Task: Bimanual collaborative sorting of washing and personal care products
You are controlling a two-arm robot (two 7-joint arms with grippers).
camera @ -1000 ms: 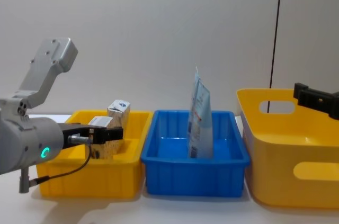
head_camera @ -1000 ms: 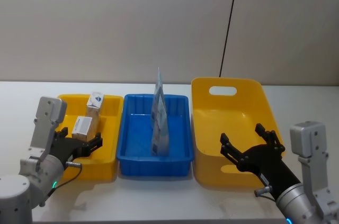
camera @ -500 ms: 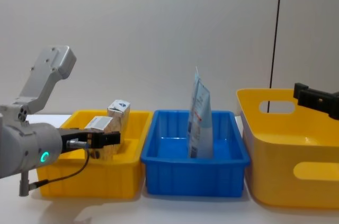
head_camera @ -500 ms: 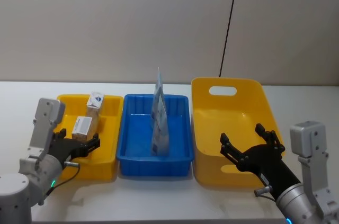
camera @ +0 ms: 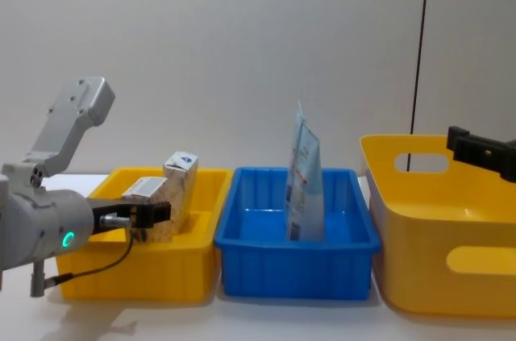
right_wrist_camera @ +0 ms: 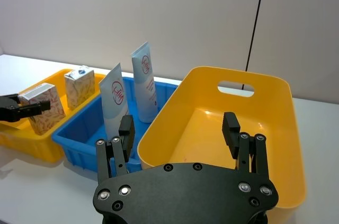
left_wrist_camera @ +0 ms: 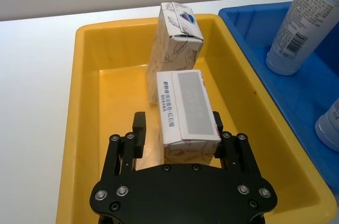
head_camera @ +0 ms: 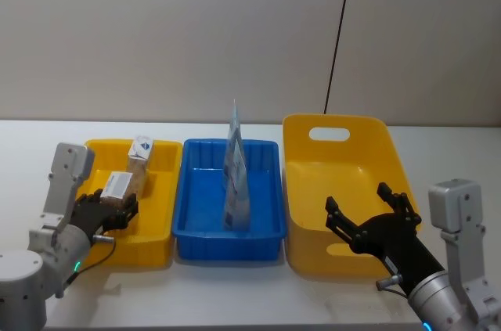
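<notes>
Counting cartons: two, in small yellow bin.
Tubes: two, in blue bin.
Left gripper: closing around nearer carton.
Right gripper: gaped empty.

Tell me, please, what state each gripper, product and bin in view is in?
left gripper: closing around the nearer carton, in the small yellow bin.
nearer carton: not yet gripped, tilted.
farther carton: upright, free.
near tube and far tube: standing cap-down in the blue bin.
right gripper: open, empty, over the large yellow bin's front.
large yellow bin: empty.
</notes>
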